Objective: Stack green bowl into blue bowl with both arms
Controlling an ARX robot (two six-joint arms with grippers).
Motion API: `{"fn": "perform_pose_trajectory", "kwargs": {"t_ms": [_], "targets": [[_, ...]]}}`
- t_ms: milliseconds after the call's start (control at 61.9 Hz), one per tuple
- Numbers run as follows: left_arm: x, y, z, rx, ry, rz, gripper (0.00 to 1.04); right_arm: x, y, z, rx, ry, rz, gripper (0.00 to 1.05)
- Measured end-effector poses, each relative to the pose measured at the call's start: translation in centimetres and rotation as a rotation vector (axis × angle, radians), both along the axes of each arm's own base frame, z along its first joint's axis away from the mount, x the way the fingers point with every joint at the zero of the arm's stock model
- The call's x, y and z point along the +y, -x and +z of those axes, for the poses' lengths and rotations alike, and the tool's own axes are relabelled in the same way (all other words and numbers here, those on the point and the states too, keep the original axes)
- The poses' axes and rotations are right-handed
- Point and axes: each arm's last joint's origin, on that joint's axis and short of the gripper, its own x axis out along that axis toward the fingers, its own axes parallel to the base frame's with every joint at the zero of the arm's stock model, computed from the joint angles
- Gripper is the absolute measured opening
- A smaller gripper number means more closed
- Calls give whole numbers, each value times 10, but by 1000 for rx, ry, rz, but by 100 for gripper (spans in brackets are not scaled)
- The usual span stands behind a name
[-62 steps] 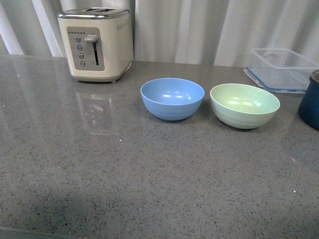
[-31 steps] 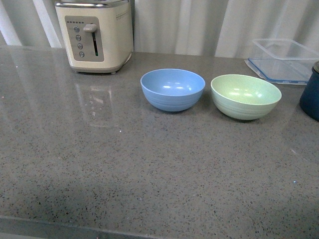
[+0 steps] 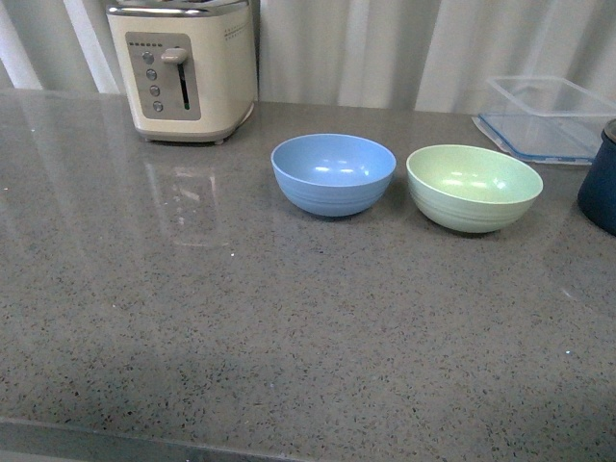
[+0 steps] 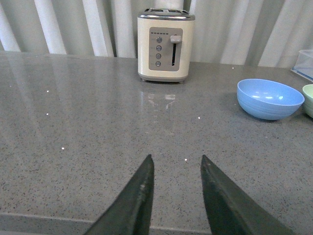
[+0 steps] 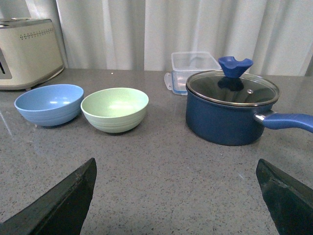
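The blue bowl (image 3: 333,173) and the green bowl (image 3: 474,188) stand upright side by side on the grey stone counter, a small gap between them, green to the right of blue. Both are empty. Neither arm shows in the front view. In the left wrist view my left gripper (image 4: 176,159) is open over bare counter near the front edge, the blue bowl (image 4: 269,98) well ahead of it and off to one side. My right gripper (image 5: 176,164) is open wide over bare counter, short of the green bowl (image 5: 115,109) and blue bowl (image 5: 49,104).
A cream toaster (image 3: 184,69) stands at the back left. A clear plastic container (image 3: 546,114) sits at the back right. A dark navy pot (image 5: 230,112) with a glass lid and blue handle (image 5: 288,121) stands right of the green bowl. White curtains close the back.
The front view had already tilted down a little by a second ago, so everything sits higher in the picture. The bowls have not moved on the counter.
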Motion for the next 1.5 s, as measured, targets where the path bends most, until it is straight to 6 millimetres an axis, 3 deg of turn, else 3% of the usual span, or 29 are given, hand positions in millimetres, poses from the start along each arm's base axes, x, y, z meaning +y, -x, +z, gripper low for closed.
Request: {"fn": "perform_pose_trajectory", "kwargs": {"t_ms": [145, 356, 453, 598, 776, 921, 1131, 1503], "targets": [[0, 0, 0, 0, 0, 0, 67, 2, -3, 2, 81, 30, 44, 95], [0, 0, 0, 0, -1, 0, 100, 16, -35, 54, 138, -10, 183, 95], [0, 0, 0, 0, -2, 0, 98, 23, -69, 79, 204, -70, 228, 95], [0, 0, 0, 0, -2, 0, 98, 29, -132, 93, 346, -123, 185, 95], [0, 0, 0, 0, -2, 0, 98, 34, -202, 87, 496, -135, 95, 95], [0, 0, 0, 0, -2, 0, 98, 36, -242, 72, 570, -119, 39, 95], [0, 0, 0, 0, -2, 0, 98, 32, -287, 56, 633, -101, -42, 95], [0, 0, 0, 0, -2, 0, 98, 25, -316, 30, 709, -84, -112, 95]]}}
